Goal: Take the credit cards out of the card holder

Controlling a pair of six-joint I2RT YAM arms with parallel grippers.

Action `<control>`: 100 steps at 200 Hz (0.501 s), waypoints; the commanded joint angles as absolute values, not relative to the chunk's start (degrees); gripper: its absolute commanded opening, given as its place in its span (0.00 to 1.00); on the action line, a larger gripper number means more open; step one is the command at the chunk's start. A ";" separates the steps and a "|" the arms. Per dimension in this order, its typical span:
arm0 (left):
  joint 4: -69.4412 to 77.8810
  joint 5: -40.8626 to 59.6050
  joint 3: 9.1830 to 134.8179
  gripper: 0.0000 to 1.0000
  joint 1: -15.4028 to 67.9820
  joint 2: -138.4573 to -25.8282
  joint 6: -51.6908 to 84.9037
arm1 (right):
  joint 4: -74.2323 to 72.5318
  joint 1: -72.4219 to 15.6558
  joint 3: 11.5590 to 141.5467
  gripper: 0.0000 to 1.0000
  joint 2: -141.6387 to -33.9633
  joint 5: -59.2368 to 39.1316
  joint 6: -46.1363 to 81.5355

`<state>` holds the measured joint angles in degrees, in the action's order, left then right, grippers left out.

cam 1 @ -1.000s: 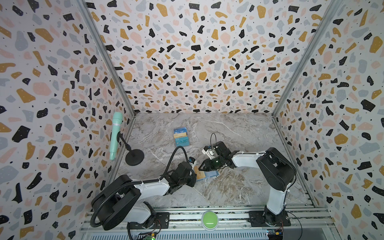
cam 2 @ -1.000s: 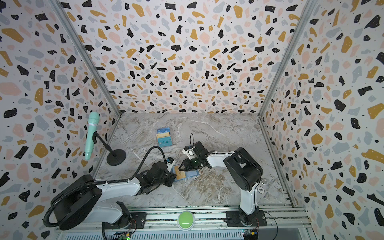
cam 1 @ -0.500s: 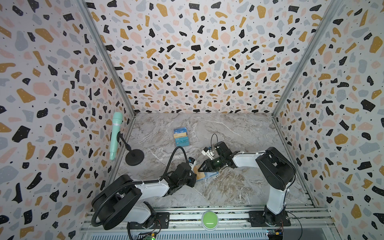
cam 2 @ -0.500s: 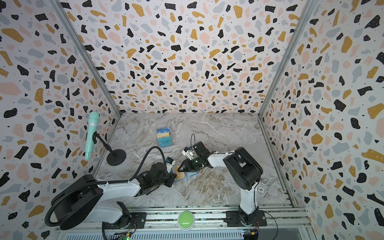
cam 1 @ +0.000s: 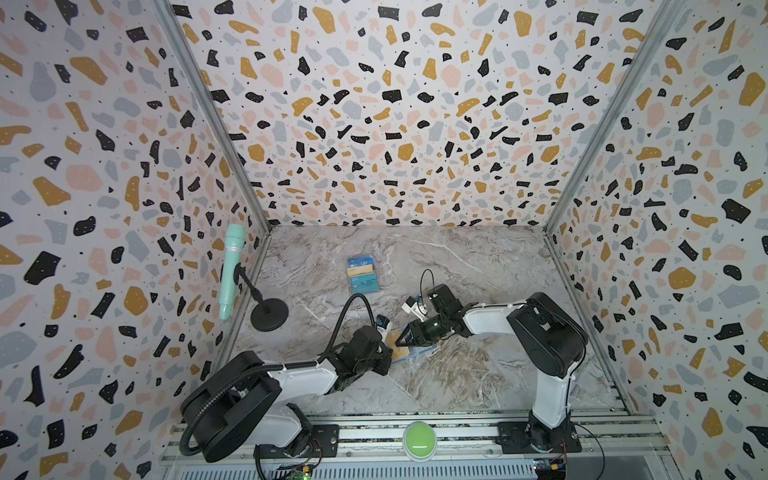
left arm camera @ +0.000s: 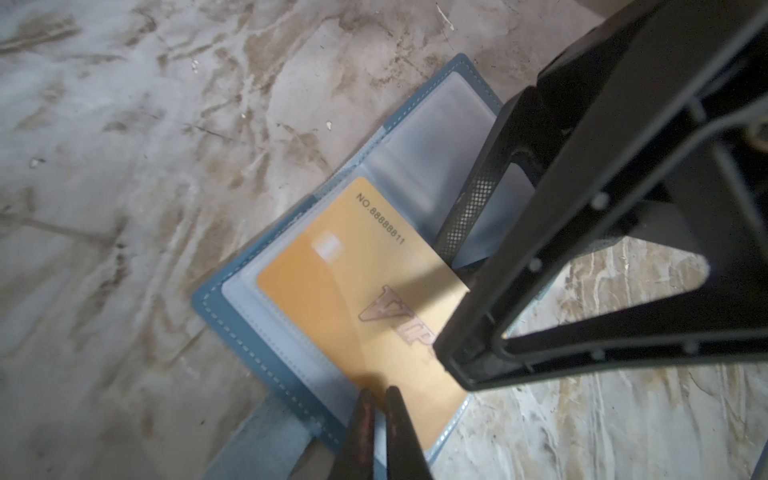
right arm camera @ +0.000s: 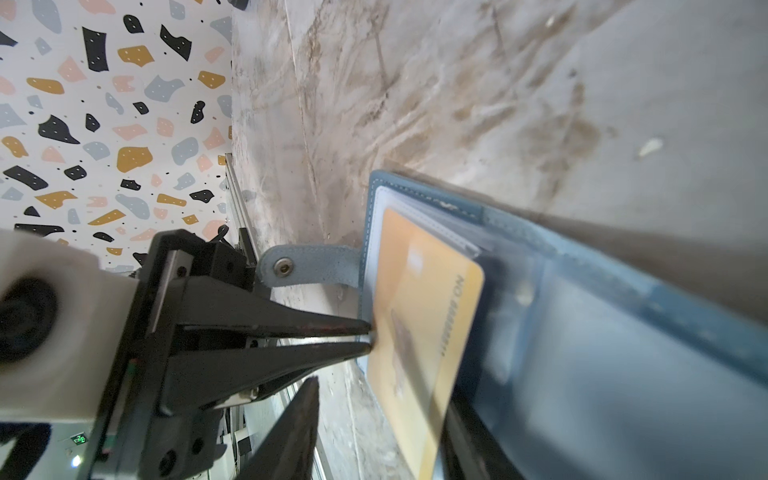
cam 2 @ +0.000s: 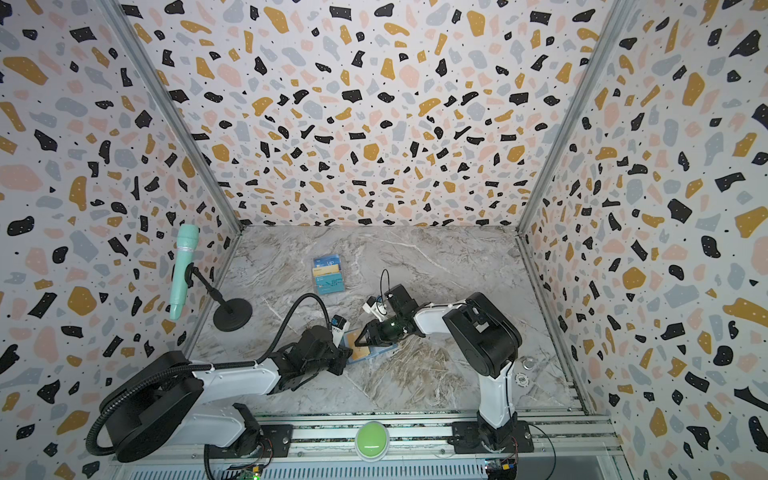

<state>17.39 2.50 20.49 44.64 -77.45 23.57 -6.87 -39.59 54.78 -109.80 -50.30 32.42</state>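
Observation:
The slate-blue card holder (left arm camera: 232,299) lies open on the marble floor between both arms, seen in both top views (cam 1: 422,352) (cam 2: 380,353). A golden-yellow credit card (left arm camera: 353,291) sticks partly out of its clear pocket. My left gripper (left arm camera: 377,390) is shut at that card's outer edge, which the right wrist view shows just in front of the tips (right arm camera: 370,337). My right gripper (left arm camera: 453,307) is open. One of its fingers (left arm camera: 469,208) rests on the holder's other clear pocket, and the other hangs over the card's end. The snap tab (right arm camera: 307,266) lies flat.
A clear tiered rack with several cards (cam 1: 362,274) stands further back. A mint microphone (cam 1: 230,274) on a black round base (cam 1: 269,316) is at the left wall. Two small round items (cam 2: 524,372) lie near the right wall. A green button (cam 1: 419,434) sits on the front rail.
Hardly anything: the right arm has shifted very slightly over the holder, and the left gripper stays shut at the golden card's edge.

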 commanded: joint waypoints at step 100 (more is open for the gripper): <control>13.01 -1.04 18.11 0.11 44.38 -74.54 23.47 | -9.05 -40.09 55.36 0.40 -112.25 -55.67 33.41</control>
